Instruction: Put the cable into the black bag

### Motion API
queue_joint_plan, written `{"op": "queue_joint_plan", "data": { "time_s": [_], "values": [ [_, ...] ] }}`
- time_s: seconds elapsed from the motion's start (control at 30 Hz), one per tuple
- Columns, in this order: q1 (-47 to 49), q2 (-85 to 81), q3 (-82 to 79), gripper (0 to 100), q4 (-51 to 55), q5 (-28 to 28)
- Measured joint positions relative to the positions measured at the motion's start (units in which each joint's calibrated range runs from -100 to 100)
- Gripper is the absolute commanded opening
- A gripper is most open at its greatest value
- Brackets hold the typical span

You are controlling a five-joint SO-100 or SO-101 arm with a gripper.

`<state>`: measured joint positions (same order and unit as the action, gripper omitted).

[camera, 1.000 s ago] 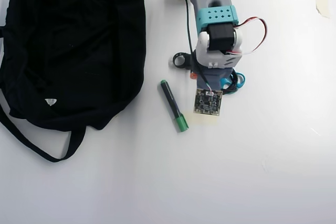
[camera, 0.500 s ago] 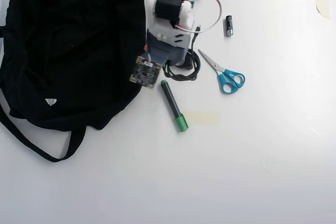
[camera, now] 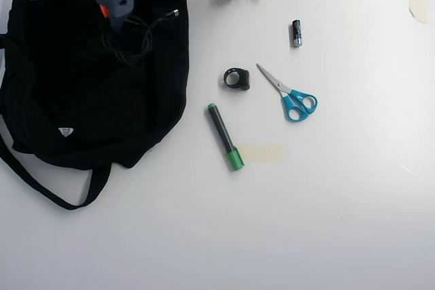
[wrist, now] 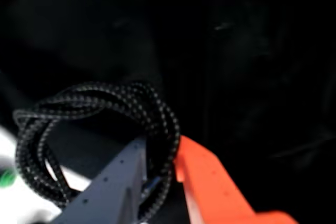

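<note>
- We now have the claw (camera: 112, 22) over the upper part of the black bag (camera: 81, 100); half a second ago it was at the bag's right edge, above the bare worktop (camera: 326, 202) beside the marker.
- The claw is closed on the cable (wrist: 100, 124): in the wrist view the braided coil is pinched between the grey finger (wrist: 118, 182) and the orange finger (wrist: 210, 187), with its loops hanging out to the claw's left.
- In the overhead view the cable (camera: 139, 35) hangs just to the right of the claw, its plug end reaching toward the bag's right rim; a second ago it was hidden under the arm, out on the worktop.
- Behind the claw the wrist view shows almost nothing but dark fabric, so we judge the carry to be nearly done.
- What is left, as we read it, is to let the coil go where it will drop onto or into the bag; we cannot tell from these views where the bag's opening lies.
- The marker (camera: 225, 136), scissors (camera: 289, 94), small black ring (camera: 236, 78) and battery (camera: 297, 33) lie well to the claw's right, where they were before.
</note>
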<state>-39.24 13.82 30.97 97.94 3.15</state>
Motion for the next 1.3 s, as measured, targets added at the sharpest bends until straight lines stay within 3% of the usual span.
{"op": "queue_joint_plan", "data": {
  "time_s": [0.13, 0.37, 0.4, 0.5, 0.67, 0.77, 0.9, 1.07, 1.23, 1.3],
  "values": [
    [-11.4, 1.8, 0.2, 2, -5.2, 0.0],
    [-17.6, 19.2, 0.4, 3, -13.4, 0.3],
    [-17.8, 19.2, 0.4, 4, -13.4, 0.5],
    [-17.9, 19.2, 0.4, 19, -13.4, 2.2],
    [-15.9, 18.4, 0.4, 20, -12.1, 2.3],
    [-10.9, 7.3, 0.4, 20, -6.0, 3.9],
    [11.8, -4.9, 0.4, 20, -2.1, 6.5],
    [39.1, -6.2, 0.4, 18, -0.5, 6.6],
    [45.1, -8.0, 0.4, 3, -0.5, 6.9],
    [47.0, -10.0, 0.4, 2, -0.5, 7.1]
  ]
}}
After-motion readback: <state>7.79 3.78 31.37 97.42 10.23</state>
